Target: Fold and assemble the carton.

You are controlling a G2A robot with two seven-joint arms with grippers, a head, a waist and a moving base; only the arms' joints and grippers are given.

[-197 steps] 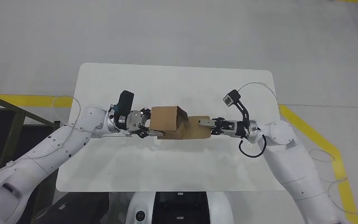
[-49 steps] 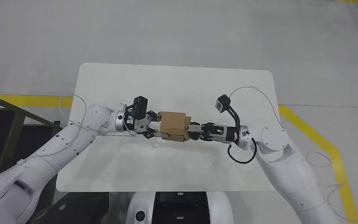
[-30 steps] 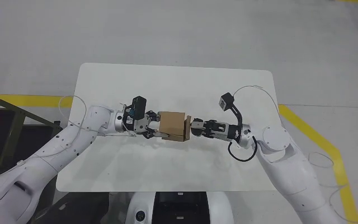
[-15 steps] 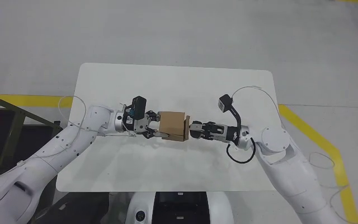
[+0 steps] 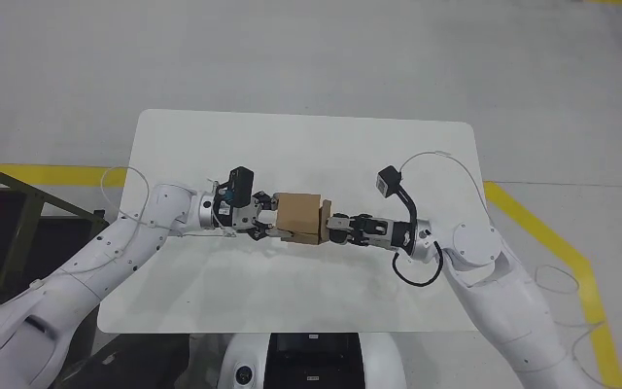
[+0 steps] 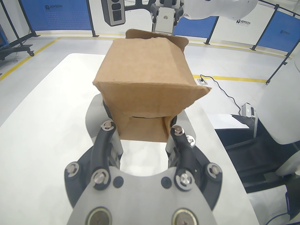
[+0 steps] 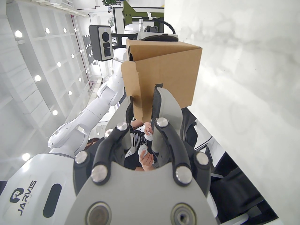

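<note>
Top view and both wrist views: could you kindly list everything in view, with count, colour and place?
carton: one, brown, over the table's middle, held at both ends.
table: one, white, under both arms.
floor lines: several, yellow, beside the table.
barrier panels: several, blue, in the room behind.
left pincer: one, black and grey, part open, gripping the carton's body by two sides.
right pincer: one, black and grey, shut on a carton flap.

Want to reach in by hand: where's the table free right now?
Free: the far strip of the table beyond the carton, and the near strip between carton and front edge. Crowded: the middle band, where left gripper and right gripper clamp the carton, arms spanning both sides.
</note>
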